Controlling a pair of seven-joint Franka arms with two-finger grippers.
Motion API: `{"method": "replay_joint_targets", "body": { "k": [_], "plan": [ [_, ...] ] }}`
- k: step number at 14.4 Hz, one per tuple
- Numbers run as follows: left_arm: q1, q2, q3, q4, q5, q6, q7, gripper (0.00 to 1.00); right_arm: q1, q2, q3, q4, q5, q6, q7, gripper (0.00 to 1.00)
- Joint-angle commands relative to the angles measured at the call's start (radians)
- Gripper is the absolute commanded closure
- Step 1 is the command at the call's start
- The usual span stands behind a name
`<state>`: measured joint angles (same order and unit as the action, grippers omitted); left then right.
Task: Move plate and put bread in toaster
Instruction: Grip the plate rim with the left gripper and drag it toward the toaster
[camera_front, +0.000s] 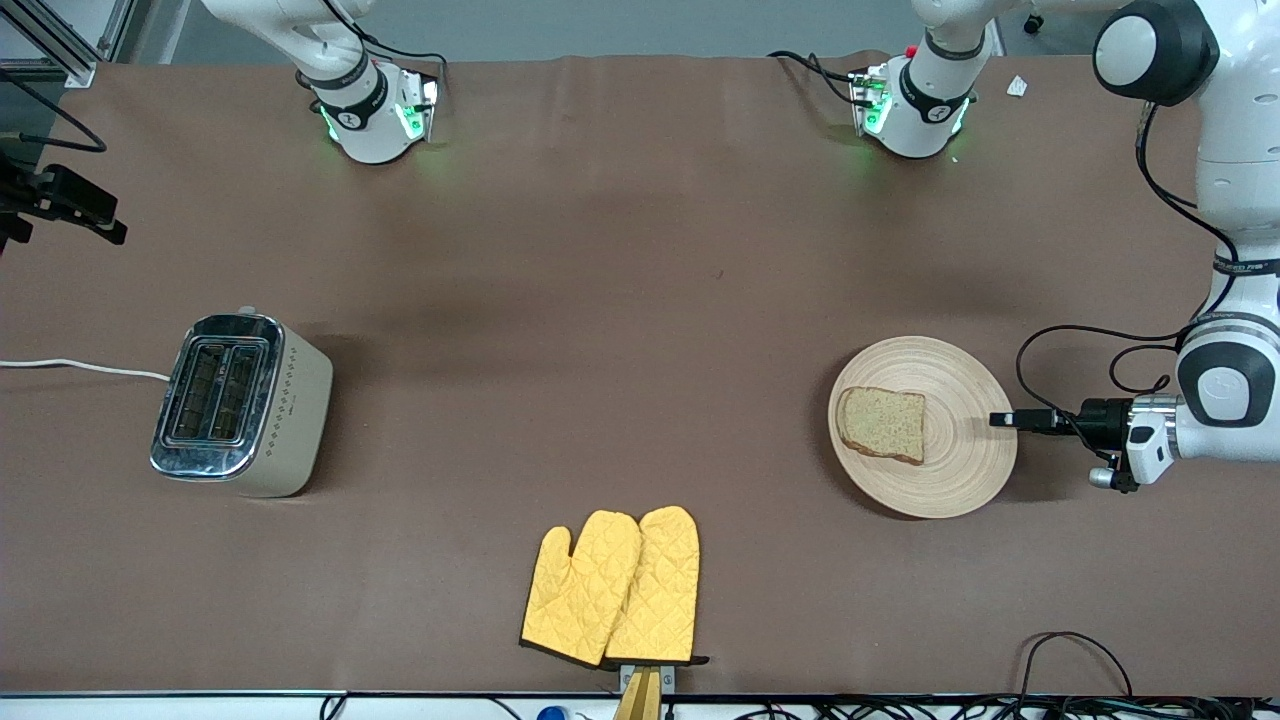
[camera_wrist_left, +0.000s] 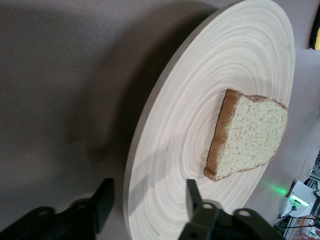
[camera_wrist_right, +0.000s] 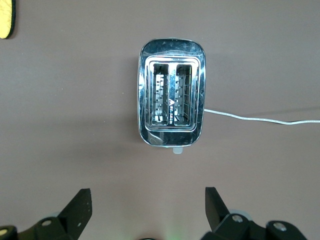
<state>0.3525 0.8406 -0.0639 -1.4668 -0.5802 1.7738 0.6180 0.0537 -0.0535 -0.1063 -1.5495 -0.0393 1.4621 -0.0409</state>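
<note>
Two left gripper fingers straddle plate rim (bread on it).

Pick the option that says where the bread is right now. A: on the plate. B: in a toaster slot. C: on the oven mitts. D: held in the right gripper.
A: the bread lies flat on the plate, with the open left gripper at the plate's rim.
</note>
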Motion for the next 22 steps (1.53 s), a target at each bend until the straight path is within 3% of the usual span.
{"method": "replay_joint_targets", "body": {
  "k": [1,5,8,10,13,19,22],
  "plan": [
    [0.009,0.014,-0.005,0.016,-0.030,0.015,0.038,0.62,-0.003,-0.011,0.001,-0.009,0.001,0.004,0.012,0.00],
    [0.009,0.025,-0.005,0.014,-0.055,0.038,0.089,0.88,-0.002,-0.011,0.001,-0.009,0.001,0.003,0.012,0.00],
    [0.005,0.015,-0.010,0.016,-0.050,0.039,0.100,0.98,-0.003,-0.011,0.001,-0.009,0.001,0.003,0.012,0.00],
    [-0.007,0.009,-0.023,0.017,-0.052,0.030,0.155,0.98,-0.003,-0.011,0.001,-0.009,0.001,0.004,0.010,0.00],
    [-0.006,-0.005,-0.114,0.017,-0.058,0.029,0.114,1.00,-0.005,-0.011,-0.001,-0.009,0.001,0.004,0.007,0.00],
    [-0.023,-0.002,-0.325,0.019,-0.059,0.074,-0.128,1.00,-0.005,-0.008,-0.001,-0.024,0.001,0.036,0.007,0.00],
    [-0.085,-0.002,-0.385,0.017,-0.102,0.154,-0.204,1.00,-0.002,0.023,-0.001,-0.027,0.001,0.063,0.007,0.00]
  ]
}}
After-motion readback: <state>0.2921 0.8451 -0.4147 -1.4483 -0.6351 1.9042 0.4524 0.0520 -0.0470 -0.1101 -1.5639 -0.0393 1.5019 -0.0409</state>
